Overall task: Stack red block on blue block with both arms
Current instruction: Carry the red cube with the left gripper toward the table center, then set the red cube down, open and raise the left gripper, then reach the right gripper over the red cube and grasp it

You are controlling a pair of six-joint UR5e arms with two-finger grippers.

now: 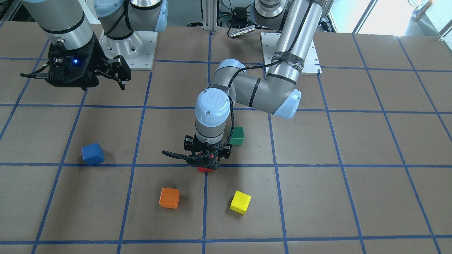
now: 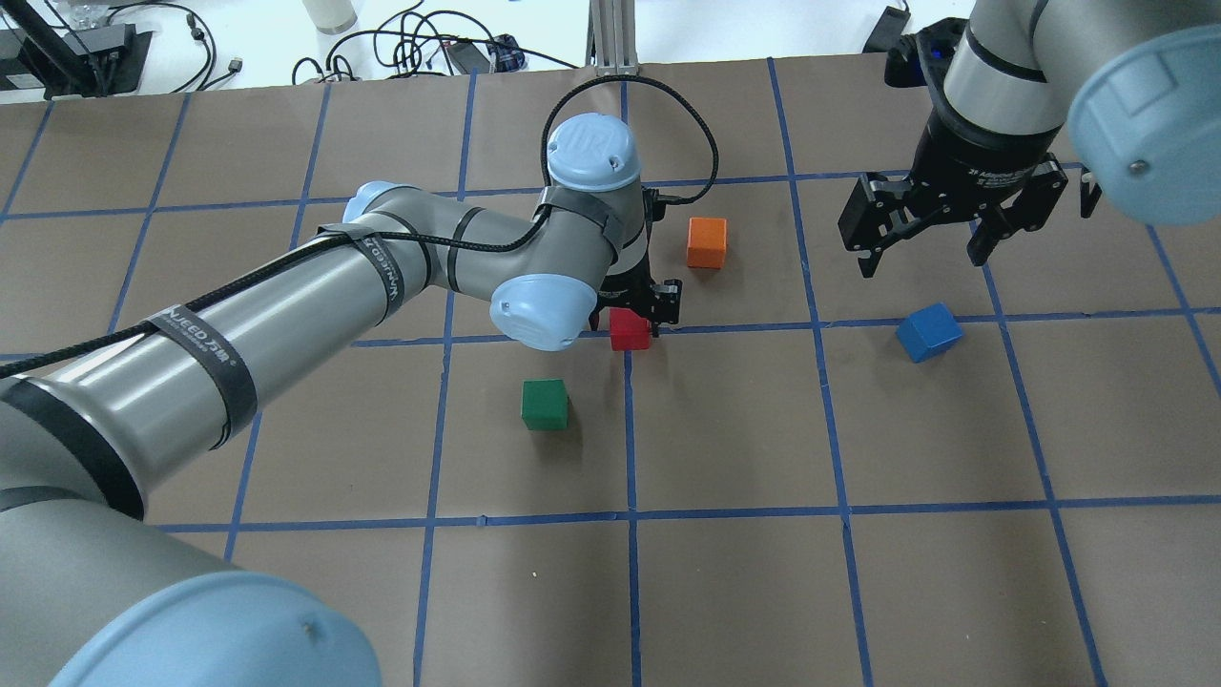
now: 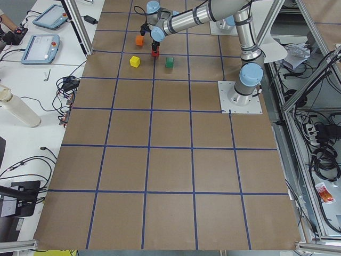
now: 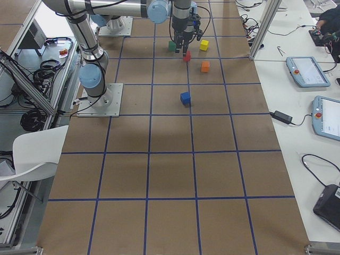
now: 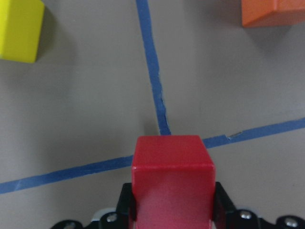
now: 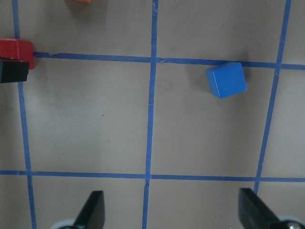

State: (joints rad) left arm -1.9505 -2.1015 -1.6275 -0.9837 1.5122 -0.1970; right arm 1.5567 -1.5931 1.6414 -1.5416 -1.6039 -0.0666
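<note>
I'm watching the red block (image 2: 630, 329), which is sitting right at a crossing of the blue tape lines (image 2: 734, 327) near the middle of the table (image 2: 725, 592). The left gripper (image 1: 207, 163) is letting go of it, with its fingers (image 5: 222, 206) opening on either side in the left wrist view. The cube is resting on the paper. What I'm weighing is where the blue block (image 2: 928, 331) is lying from that hand. It is sitting well apart, toward the robot's right, close by the same tape line that is running under the red cube. No other cube is standing between the two. The orange block (image 2: 707, 242) is lying off on the far side of that line and the green block (image 2: 545, 404) on the near side. The blue cube is sitting slightly askew to the grid, so I'm judging the red one will be needing a small twist to land square. The right gripper (image 2: 920, 260) is hanging above the table close to the blue block with its fingers spread wide and holding nothing. That arm is the nearer of the two to the target, so letting go of the red block here and moving the left gripper away is looking like the next move.
</note>
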